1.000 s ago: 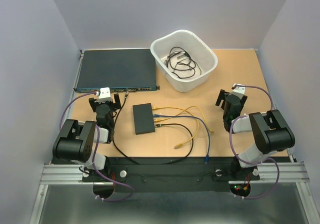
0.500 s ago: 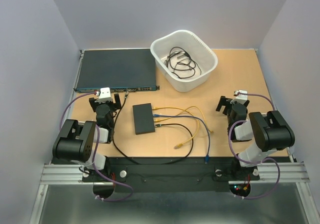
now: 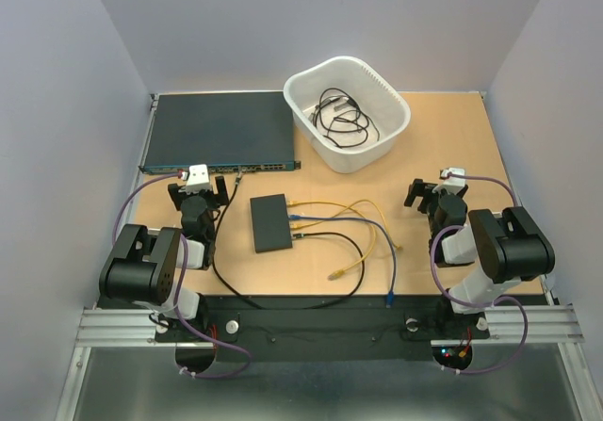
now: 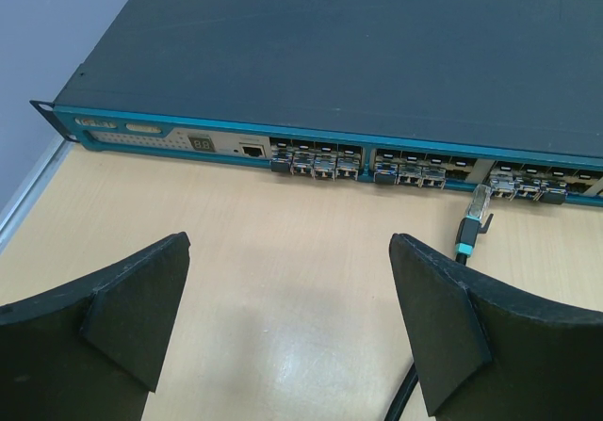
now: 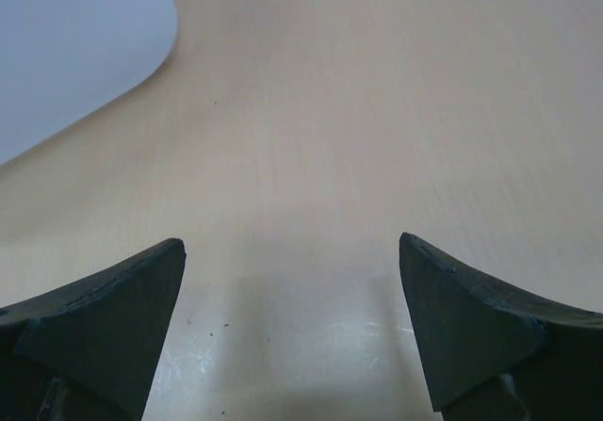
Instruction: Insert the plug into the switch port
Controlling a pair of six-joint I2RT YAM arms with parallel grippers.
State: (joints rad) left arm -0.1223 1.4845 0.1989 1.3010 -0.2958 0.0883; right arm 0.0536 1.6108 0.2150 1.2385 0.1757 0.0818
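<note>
box [image 3: 270, 223] flat matte black, tub [image 3: 317, 72] rounded white

Top cam: bright, even overhead light, diffuse. Only soft shadows beside white bin [image 3: 372, 153] and under the arms. Sharp edge to edge, no visible distortion. Left wrist cam: well lit, rack unit [image 4: 358, 44] front in focus, left fingers [image 4: 132, 299] close to lens and soft, mild sheen on table [image 4: 283, 251]. Right wrist cam: right fingers [image 5: 104, 308] dark w/ little detail, faint shadow band plus glare patch between them, bin corner blurred, nearly washed out.

Left claw [image 4: 287, 244] and right claw [image 5: 290, 244] wide apart
</note>
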